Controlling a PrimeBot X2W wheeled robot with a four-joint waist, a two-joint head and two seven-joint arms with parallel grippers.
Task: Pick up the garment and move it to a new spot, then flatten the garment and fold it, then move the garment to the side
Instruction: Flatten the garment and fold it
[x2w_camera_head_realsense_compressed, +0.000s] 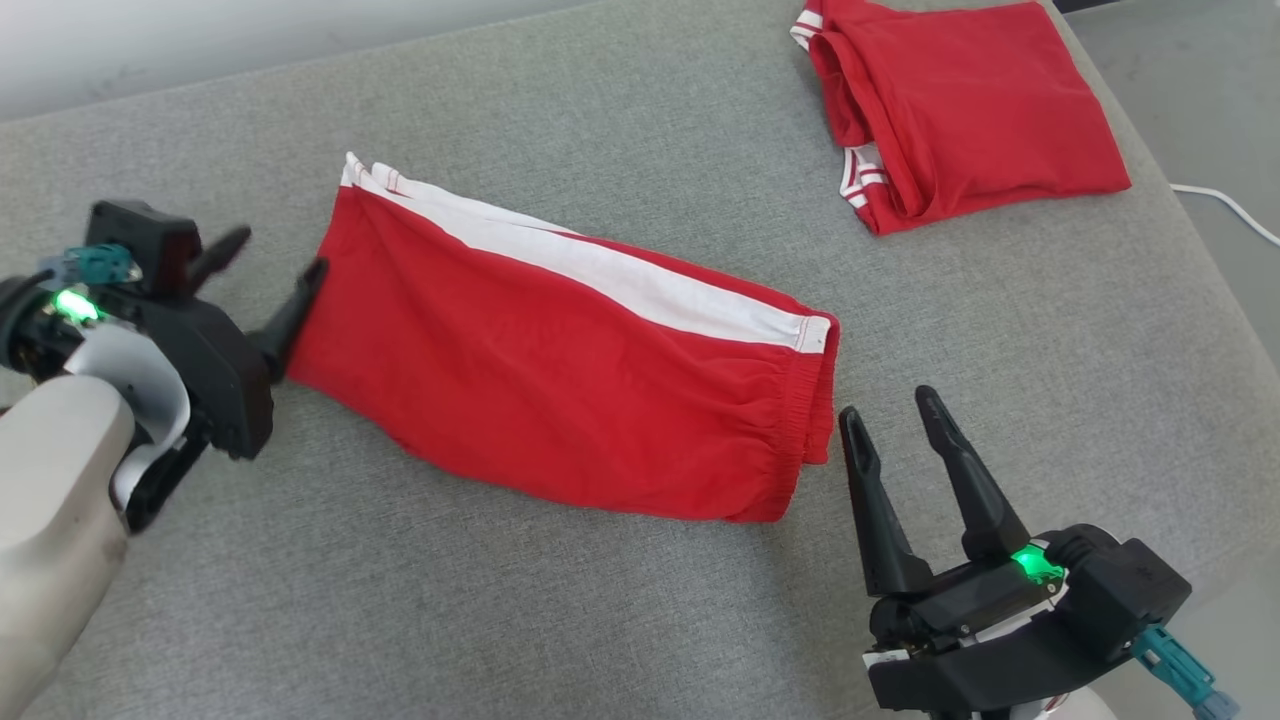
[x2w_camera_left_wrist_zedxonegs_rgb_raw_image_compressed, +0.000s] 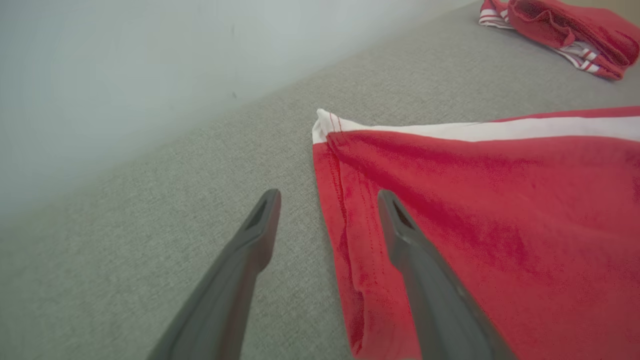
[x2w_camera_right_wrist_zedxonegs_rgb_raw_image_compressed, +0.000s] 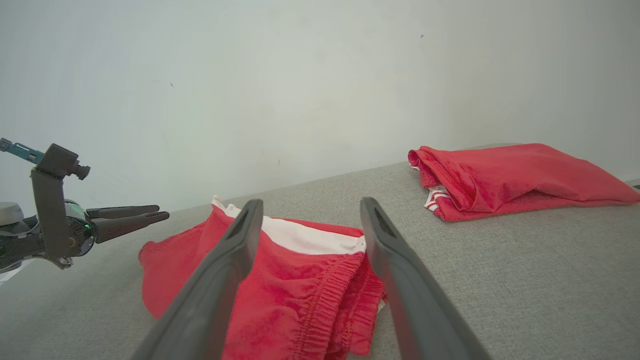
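Now the left pincer (x2w_camera_head_realsense_compressed: 282, 250) and right pincer (x2w_camera_head_realsense_compressed: 888, 402) are both apart and empty, so a clumsy grab could unfold the shorts (x2w_camera_head_realsense_compressed: 560, 380).

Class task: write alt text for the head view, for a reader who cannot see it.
Red shorts with a white side stripe lie folded flat on a grey upholstered surface, between the open left gripper and open right gripper. A second folded red garment sits at the far right.
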